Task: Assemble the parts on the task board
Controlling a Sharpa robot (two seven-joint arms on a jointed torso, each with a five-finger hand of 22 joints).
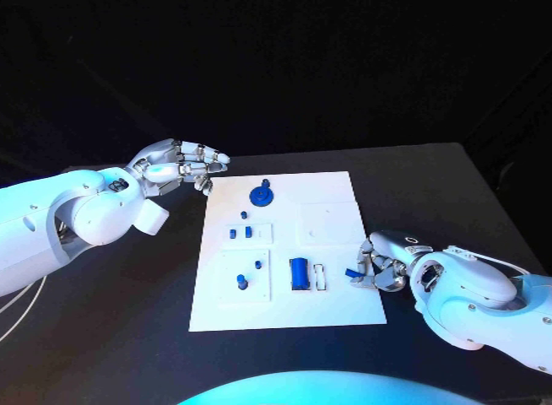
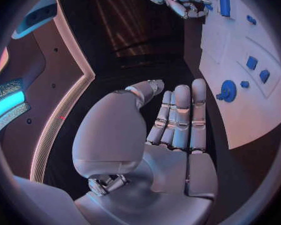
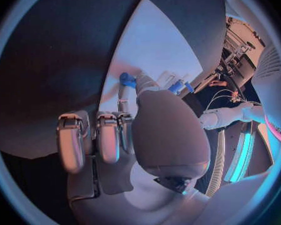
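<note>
The white task board (image 1: 337,299) lies in the middle of the black table. On it are a round blue disc (image 1: 262,196), two small blue pieces (image 1: 240,232) in a square recess, two more (image 1: 240,279) nearer me, and a blue cylinder lying in a holder. My right hand (image 1: 381,266) hovers above the board's right edge and pinches a small blue part (image 1: 352,272); the right wrist view shows this part (image 3: 127,79) between thumb and a fingertip. My left hand (image 1: 179,165) hovers off the board's far left corner, holding nothing, fingers stretched out (image 2: 181,120).
Black table (image 1: 130,287) surrounds the board on all sides, with bare room to the left and at the back. A blank white square recess (image 1: 328,224) lies on the board's right half. The left wrist view shows the board (image 2: 240,115) beside the hand.
</note>
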